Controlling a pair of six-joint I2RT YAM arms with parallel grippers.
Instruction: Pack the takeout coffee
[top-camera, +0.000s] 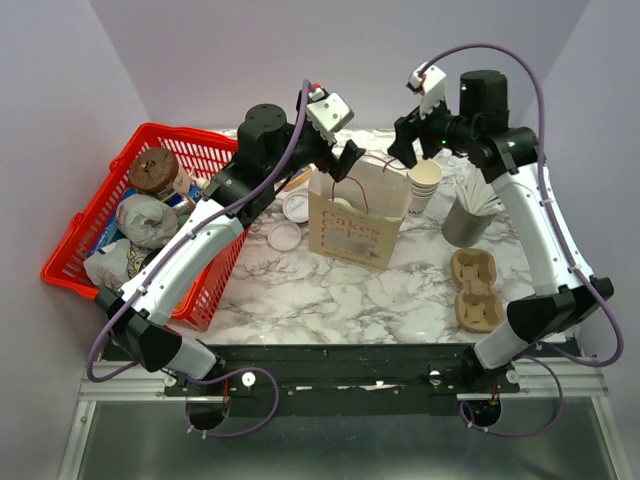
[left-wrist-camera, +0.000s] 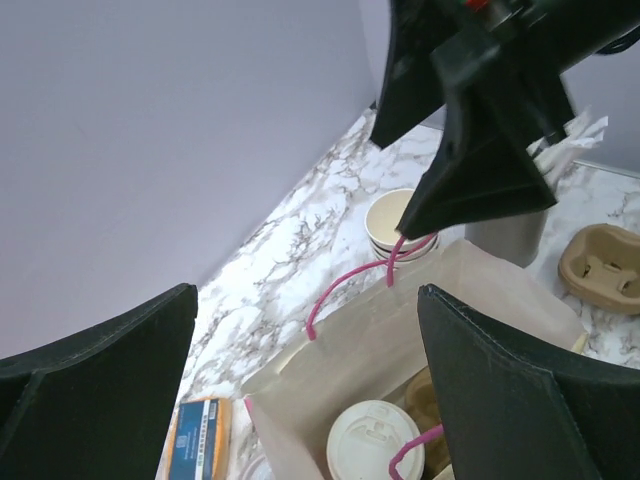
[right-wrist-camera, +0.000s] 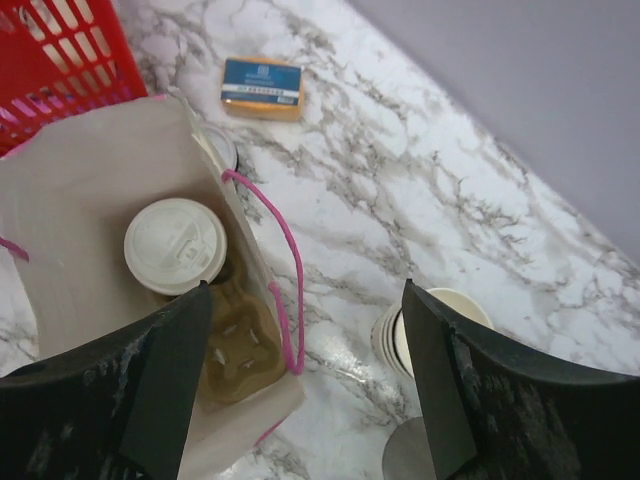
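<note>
The takeout coffee (right-wrist-camera: 175, 245) stands inside the brown paper bag (top-camera: 355, 228), and only its round white lid (left-wrist-camera: 373, 440) shows. It sits beside a cardboard carrier (right-wrist-camera: 235, 350) in the bag. My right gripper (right-wrist-camera: 306, 290) hangs open above the bag's right edge and pink handle (right-wrist-camera: 290, 300), holding nothing. My left gripper (left-wrist-camera: 308, 290) is open above the bag's back rim, also holding nothing. From the top camera, the left gripper (top-camera: 348, 160) and the right gripper (top-camera: 403, 148) hover close together over the bag's mouth.
A stack of plain cream cups (top-camera: 425, 185) and a grey cup of white sticks (top-camera: 468, 215) stand right of the bag. A second cardboard carrier (top-camera: 477, 290) lies front right. Loose lids (top-camera: 285, 236) and a blue-orange box (right-wrist-camera: 262, 85) lie left of the bag, beside a red basket (top-camera: 75, 262).
</note>
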